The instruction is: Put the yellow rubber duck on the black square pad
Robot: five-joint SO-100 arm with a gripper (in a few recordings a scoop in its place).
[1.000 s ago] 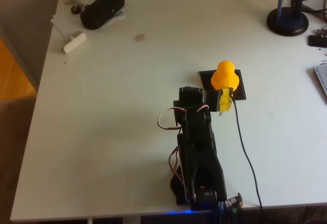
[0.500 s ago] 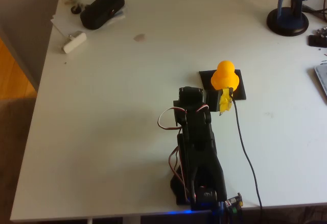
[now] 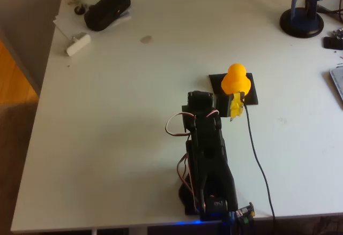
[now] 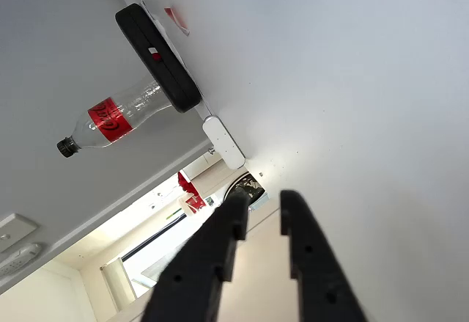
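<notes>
I see the yellow rubber duck [image 3: 236, 80] sitting upright on the black square pad [image 3: 252, 93], just beyond the end effector [image 3: 234, 106] in the overhead view. I cannot tell from that view whether the yellow-taped tip touches the duck's body; it lies right against the duck's near edge. In the wrist view the end effector [image 4: 261, 210] holds nothing, and its 2 black fingers [image 4: 300, 247] stand slightly apart with a narrow gap at the tips. Past those tips in the wrist view I make out a black oblong pouch [image 4: 156, 54], a small white block [image 4: 223, 141] and a clear soda bottle [image 4: 113, 118] with a red label. From overhead the pouch [image 3: 107, 9] and block [image 3: 78, 44] lie well away on the white desk [image 3: 123, 117], up and to the left of the end effector. A black cable [image 3: 256, 154] runs back from the end effector along the arm's right side.
</notes>
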